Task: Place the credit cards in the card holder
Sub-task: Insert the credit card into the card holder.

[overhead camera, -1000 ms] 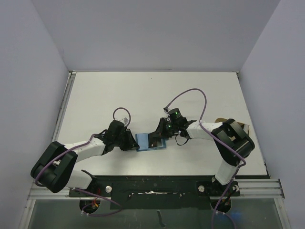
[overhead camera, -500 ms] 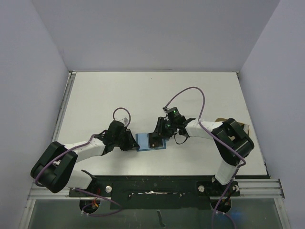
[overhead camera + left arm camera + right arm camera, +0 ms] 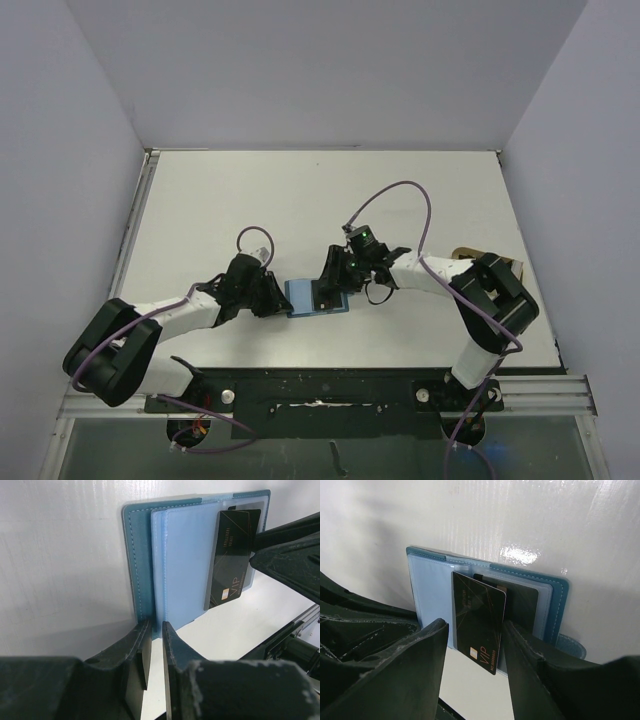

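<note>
- Since a second ago the right claw (image 3: 475, 630) has let its jaws spread from closed to wide apart, and its wrist has edged a little toward the card holder (image 3: 315, 297). The holder and the left claw (image 3: 156, 630) have not shifted.
- The right claw's fingers now stand on either side of the black card (image 3: 479, 625) without visibly touching it, so it holds nothing. My reading is that the card was just released.
- The left claw is nearly closed, pinching the holder's left edge. This most likely pins the open holder flat so it cannot slide while cards are pushed in.
- The holder lies open on the white counter (image 3: 300, 200), between the two claws and near the counter's front edge.
- The black card lies on top of the open holder, not in a pocket. Its end marked "VIP" sticks out past the holder's edge, so it probably needs a push to seat.
- A second dark card (image 3: 520, 600) lies deeper in, under a clear pocket.
- The holder has a teal cover with pale stitching and lighter blue, slightly glossy inner leaves. A small snap tab (image 3: 570, 647) hangs off its right edge.
</note>
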